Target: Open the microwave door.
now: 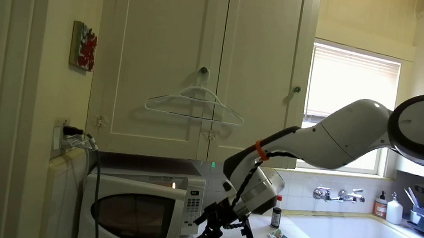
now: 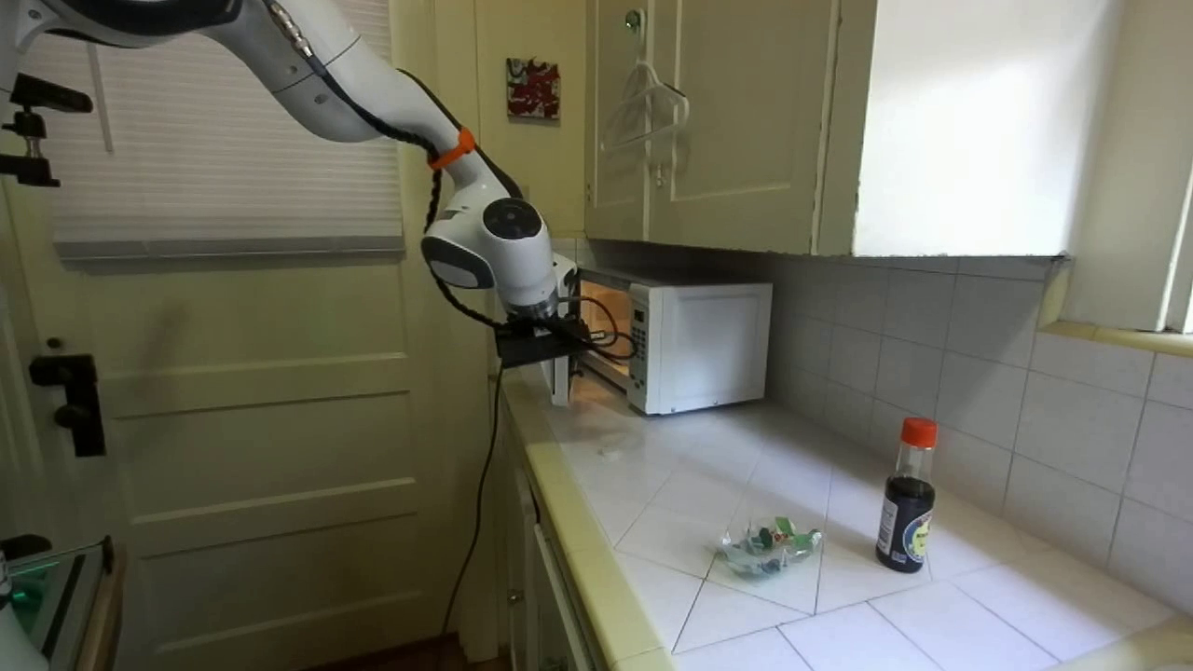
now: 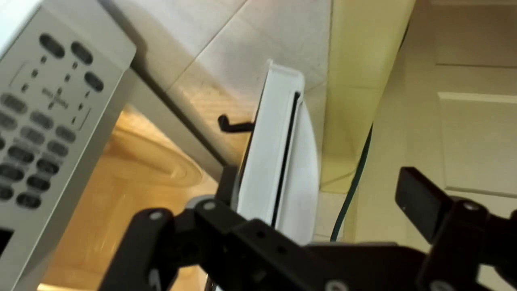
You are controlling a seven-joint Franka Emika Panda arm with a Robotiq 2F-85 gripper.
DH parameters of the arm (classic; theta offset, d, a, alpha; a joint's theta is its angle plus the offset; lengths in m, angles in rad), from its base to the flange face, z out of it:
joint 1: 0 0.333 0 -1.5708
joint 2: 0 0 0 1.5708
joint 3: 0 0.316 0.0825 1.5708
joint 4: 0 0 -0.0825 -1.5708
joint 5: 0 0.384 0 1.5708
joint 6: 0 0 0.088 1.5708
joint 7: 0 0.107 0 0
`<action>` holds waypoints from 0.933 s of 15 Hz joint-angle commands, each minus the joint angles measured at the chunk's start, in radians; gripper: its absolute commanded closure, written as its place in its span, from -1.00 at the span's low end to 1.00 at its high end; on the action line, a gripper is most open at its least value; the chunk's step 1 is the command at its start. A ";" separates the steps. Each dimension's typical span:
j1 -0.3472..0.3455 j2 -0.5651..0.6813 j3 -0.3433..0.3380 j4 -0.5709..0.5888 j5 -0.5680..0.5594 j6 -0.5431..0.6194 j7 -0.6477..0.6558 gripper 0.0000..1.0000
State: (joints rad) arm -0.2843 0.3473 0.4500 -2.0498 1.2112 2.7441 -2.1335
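The white microwave (image 1: 193,207) stands on the tiled counter under the cabinets; it also shows in an exterior view (image 2: 708,345) and in the wrist view (image 3: 40,121). Its door (image 1: 134,221) is partly open, swung out on the left-hinged side, and the lit interior shows. In the wrist view the door's free edge (image 3: 270,149), with a black latch hook, lies between the fingers of my gripper (image 3: 323,196). The gripper is open wide. The left finger is behind the door, close to its inner side; contact cannot be told. The right finger is apart, in front. The gripper also shows in an exterior view (image 1: 200,232).
A red-capped dark bottle (image 2: 906,513) and a crumpled clear wrapper (image 2: 772,548) stand on the counter. Cabinets (image 1: 164,51) with a white hanger (image 1: 198,100) hang above. A dark cable (image 1: 97,193) runs down past the door's left side. A sink (image 1: 359,217) is at the right.
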 commanded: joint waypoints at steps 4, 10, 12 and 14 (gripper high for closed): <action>-0.120 0.049 0.055 0.073 0.203 -0.224 -0.266 -1.00; 0.138 0.079 -0.280 0.122 0.174 -0.521 -0.237 -1.00; 0.174 0.100 -0.320 0.148 0.136 -0.590 -0.220 -1.00; 0.203 0.118 -0.349 0.170 0.099 -0.641 -0.203 -1.00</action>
State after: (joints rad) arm -0.1312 0.4258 0.1556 -1.9285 1.3699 2.1798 -2.3577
